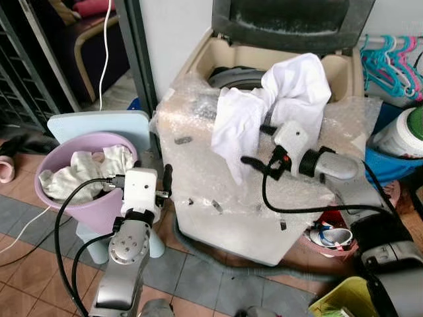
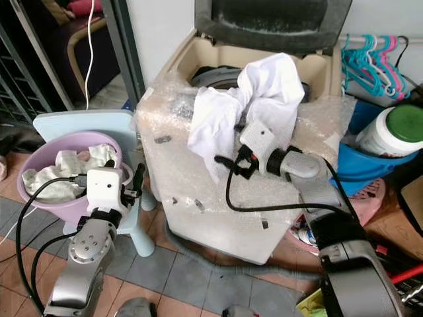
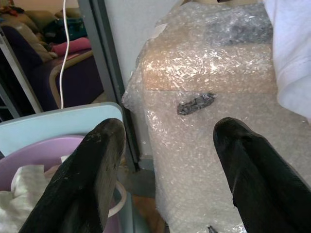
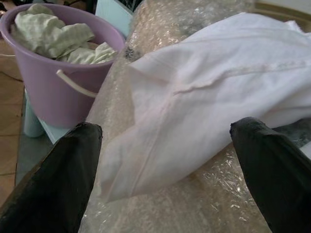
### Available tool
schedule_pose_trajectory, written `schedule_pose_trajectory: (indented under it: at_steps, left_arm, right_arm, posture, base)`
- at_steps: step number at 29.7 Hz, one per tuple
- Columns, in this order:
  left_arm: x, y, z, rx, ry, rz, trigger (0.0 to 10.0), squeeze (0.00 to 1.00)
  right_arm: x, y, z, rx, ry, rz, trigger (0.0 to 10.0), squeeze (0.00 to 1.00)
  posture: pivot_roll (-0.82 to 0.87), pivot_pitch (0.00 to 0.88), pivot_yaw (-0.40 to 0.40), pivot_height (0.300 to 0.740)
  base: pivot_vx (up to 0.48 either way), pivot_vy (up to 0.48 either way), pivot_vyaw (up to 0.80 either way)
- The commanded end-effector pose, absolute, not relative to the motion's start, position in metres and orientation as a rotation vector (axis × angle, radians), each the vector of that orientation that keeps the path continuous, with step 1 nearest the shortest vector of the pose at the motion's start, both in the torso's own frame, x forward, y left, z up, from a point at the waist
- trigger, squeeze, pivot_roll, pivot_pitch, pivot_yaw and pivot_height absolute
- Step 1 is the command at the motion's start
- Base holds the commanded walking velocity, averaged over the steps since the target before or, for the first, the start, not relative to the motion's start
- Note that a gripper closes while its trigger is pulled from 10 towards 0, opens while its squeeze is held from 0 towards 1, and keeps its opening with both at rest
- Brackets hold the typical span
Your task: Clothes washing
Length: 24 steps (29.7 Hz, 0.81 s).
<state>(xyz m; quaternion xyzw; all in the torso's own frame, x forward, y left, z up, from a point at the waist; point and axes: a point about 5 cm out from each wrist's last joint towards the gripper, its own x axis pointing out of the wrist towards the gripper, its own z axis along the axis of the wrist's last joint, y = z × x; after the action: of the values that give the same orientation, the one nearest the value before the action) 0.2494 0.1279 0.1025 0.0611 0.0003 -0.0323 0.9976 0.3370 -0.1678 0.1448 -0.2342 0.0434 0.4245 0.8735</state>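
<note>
Now one white garment (image 1: 277, 105) on washer (image 1: 218, 198), one purple bucket (image 1: 86, 205), both grippers' jaws open

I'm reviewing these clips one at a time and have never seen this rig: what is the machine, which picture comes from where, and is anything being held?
This is a humanoid robot with two silver arms, doing laundry. The two wide pictures come from its head camera, looking down. The other two come from cameras on its wrists, looking along each gripper's black fingers. Ahead stands a top-loading washing machine, lid up, its front wrapped in bubble wrap. A white garment is draped over its rim. The right gripper is open at the garment and holds nothing. The left gripper, also open, hangs beside a purple bucket of pale clothes on a light blue stool.
</note>
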Motion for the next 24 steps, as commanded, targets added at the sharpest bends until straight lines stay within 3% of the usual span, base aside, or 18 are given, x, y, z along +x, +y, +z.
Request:
schedule_pose_trajectory:
  at_steps: [1, 11, 16, 24]
  left_arm:
    - [0.250, 0.128, 0.104, 0.130, -0.001, -0.068, 10.0, 0.00]
    - [0.250, 0.128, 0.105, 0.135, -0.001, -0.062, 10.0, 0.00]
    - [0.249, 0.131, 0.104, 0.123, 0.006, -0.045, 10.0, 0.00]
    - [0.249, 0.130, 0.105, 0.120, 0.001, -0.046, 10.0, 0.00]
  right_arm:
    - [0.341, -0.157, 0.151, -0.526, 0.070, 0.899, 10.0, 1.00]
    - [0.373, -0.126, 0.154, -0.568, 0.036, 0.627, 10.0, 1.00]
    - [0.386, -0.133, 0.151, -0.576, 0.116, 0.492, 10.0, 0.96]
    - [0.398, -0.149, 0.156, -0.505, 0.188, 0.321, 10.0, 0.91]
  posture:
    - [0.03, 0.000, 0.031, 0.740]
    - [0.05, 0.000, 0.022, 0.740]
    - [0.05, 0.000, 0.013, 0.740]
    - [0.05, 0.000, 0.009, 0.740]
  base:
    - [0.000, 0.000, 0.00]
    - [0.000, 0.000, 0.00]
    - [0.000, 0.000, 0.00]
    - [0.000, 0.406, 0.00]
